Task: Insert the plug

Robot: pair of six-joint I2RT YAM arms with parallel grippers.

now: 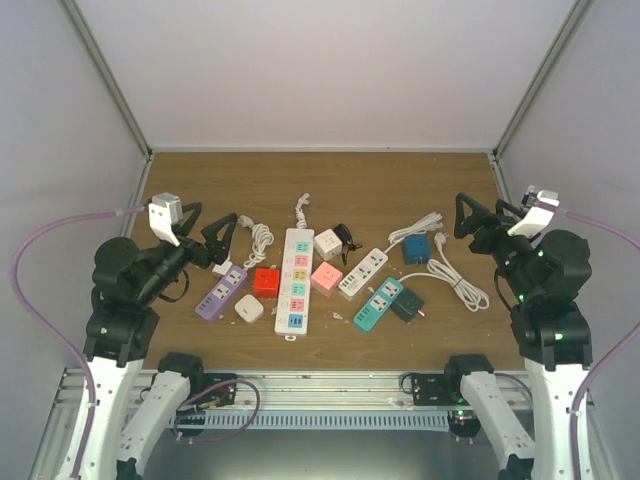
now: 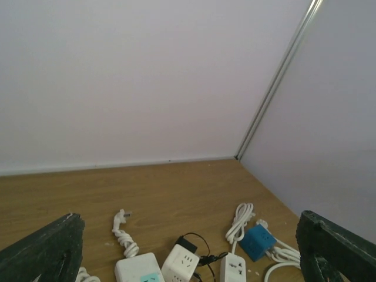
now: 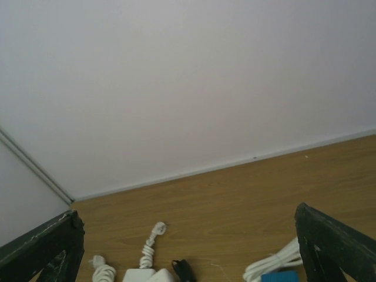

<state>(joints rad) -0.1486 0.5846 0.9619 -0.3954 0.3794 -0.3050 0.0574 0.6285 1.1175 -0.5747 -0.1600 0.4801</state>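
Note:
Several power strips and socket cubes lie mid-table. A long white strip with coloured sockets (image 1: 296, 281) has its white plug (image 1: 303, 202) on a coiled cord at the far end. A black plug adapter (image 1: 345, 237) lies beside a white cube (image 1: 326, 243). A blue cube (image 1: 416, 249) and white cords (image 1: 455, 277) lie to the right. My left gripper (image 1: 222, 235) is open and empty, raised over the table's left side. My right gripper (image 1: 472, 216) is open and empty, raised over the right side. The left wrist view shows the white plug (image 2: 121, 217) and blue cube (image 2: 258, 241).
A purple strip (image 1: 221, 292), red cube (image 1: 266, 282), small white cube (image 1: 249, 309), pink cube (image 1: 326, 277), white strip (image 1: 362, 272), teal strip (image 1: 378, 303) and dark green adapter (image 1: 407, 304) lie on the wooden table (image 1: 380, 185). White walls enclose three sides.

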